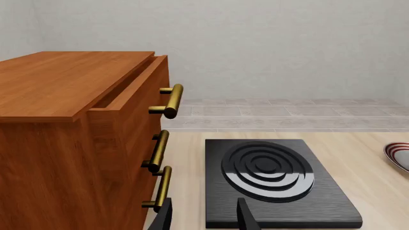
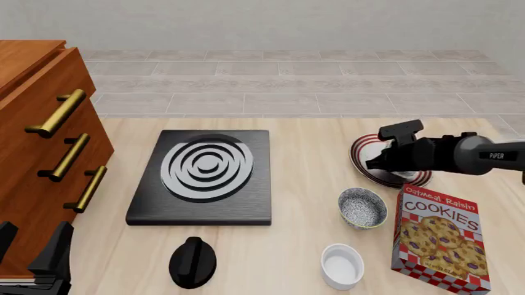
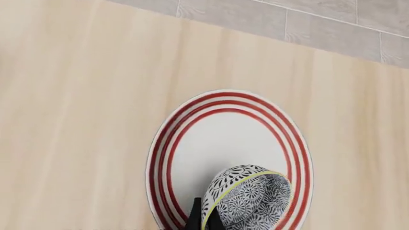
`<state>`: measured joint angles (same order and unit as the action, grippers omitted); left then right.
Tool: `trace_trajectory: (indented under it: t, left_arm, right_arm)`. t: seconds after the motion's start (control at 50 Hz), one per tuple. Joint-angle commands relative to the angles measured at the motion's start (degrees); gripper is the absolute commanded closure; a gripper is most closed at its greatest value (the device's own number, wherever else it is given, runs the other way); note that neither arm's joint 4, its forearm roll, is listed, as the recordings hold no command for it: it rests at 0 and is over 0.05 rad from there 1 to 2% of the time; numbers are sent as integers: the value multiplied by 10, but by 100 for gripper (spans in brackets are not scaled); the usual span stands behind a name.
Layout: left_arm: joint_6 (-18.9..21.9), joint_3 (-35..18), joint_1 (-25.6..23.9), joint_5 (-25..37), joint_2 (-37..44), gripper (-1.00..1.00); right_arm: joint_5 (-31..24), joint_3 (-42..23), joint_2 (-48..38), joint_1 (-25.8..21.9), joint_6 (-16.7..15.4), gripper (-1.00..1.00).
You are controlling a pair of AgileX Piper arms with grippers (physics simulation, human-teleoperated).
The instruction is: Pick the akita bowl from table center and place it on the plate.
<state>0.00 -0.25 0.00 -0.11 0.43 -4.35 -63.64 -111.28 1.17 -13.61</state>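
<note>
While leaving left gripper at near left, fingers spread and empty, ignore twin and trust right gripper, pinched shut on bowl rim, tilted over plate at right: likely light, stiff, slick, chippable, so lower gently.

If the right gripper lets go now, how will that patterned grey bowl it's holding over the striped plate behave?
The patterned grey bowl looks rigid and probably ceramic, so a drop may chip it. It hangs tilted, pinched at its rim by the right gripper, so it would likely rock before settling on the red-striped white plate.
</note>
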Motion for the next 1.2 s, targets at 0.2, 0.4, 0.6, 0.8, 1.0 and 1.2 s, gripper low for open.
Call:
trace_trajectory:
  t: [0.2, 0.4, 0.6, 0.8, 1.0, 1.2]
  left_arm:
    - [0, 0, 0, 0, 0, -100]
    - [0, 0, 0, 0, 0, -100]
    - [0, 0, 0, 0, 0, -100]
    - [0, 0, 0, 0, 0, -100]
    - [0, 0, 0, 0, 0, -100]
    - [0, 0, 0, 0, 0, -100]
  right_arm:
    - [1, 11, 5, -1, 1, 100]
    - [5, 15, 9, 1, -3, -100]
    - [5, 20, 13, -3, -8, -100]
    - [10, 30, 20, -4, -6, -100]
    - [1, 57, 65, -7, -18, -100]
    - [-27, 81, 144, -3, -40, -100]
